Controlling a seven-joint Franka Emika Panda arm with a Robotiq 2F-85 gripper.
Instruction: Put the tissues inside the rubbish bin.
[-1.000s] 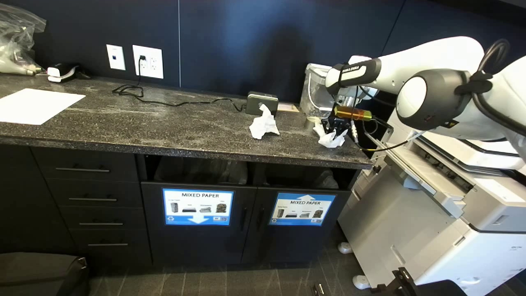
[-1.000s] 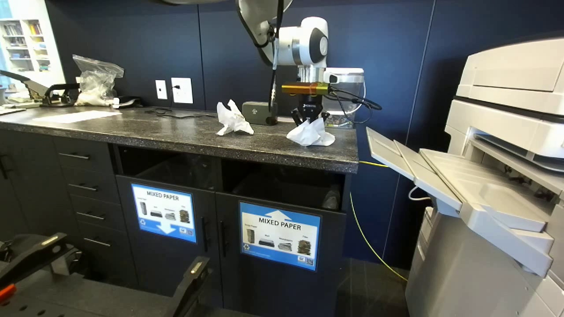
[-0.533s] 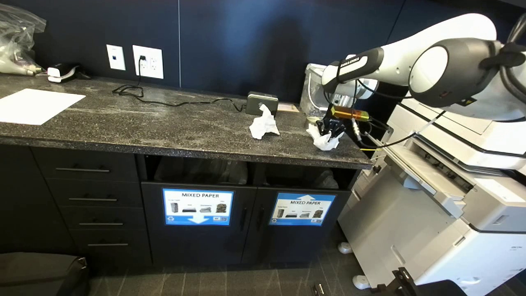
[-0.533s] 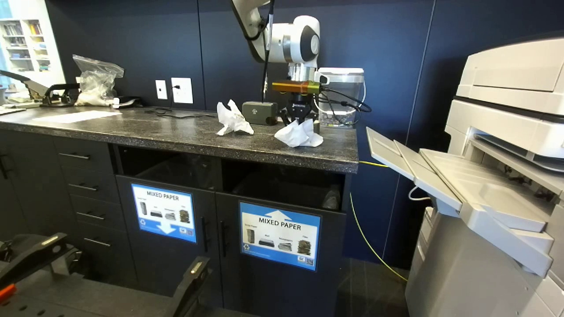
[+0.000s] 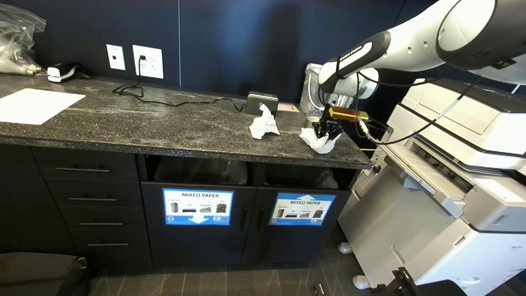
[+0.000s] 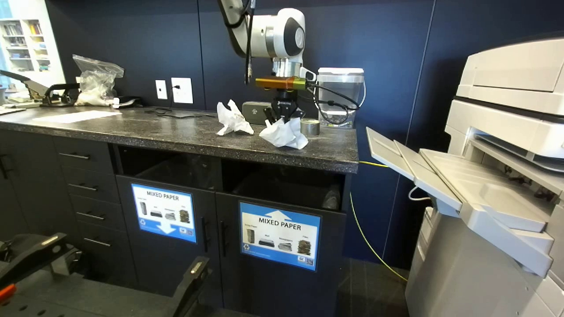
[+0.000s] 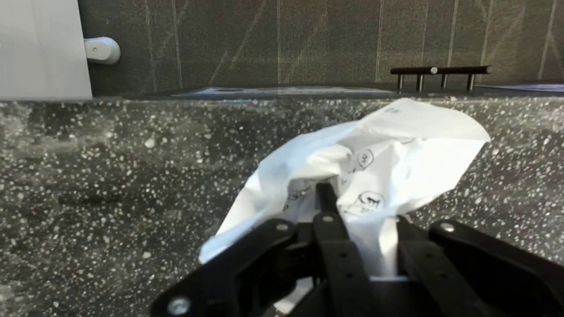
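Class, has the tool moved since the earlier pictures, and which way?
Yes: in an exterior view, the tool, gripping a tissue, has shifted away from the clear bucket, toward the picture's left.

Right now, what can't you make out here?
Some writing on the held crumpled paper: hidden by folds and the hand, wrist view.
Bottoms of the bins: hidden by cabinet doors, both exterior views.
Base of the robot arm: cut off by picture edges, both exterior views.
Fine print on MIXED PAPER signs: too small, both exterior views.
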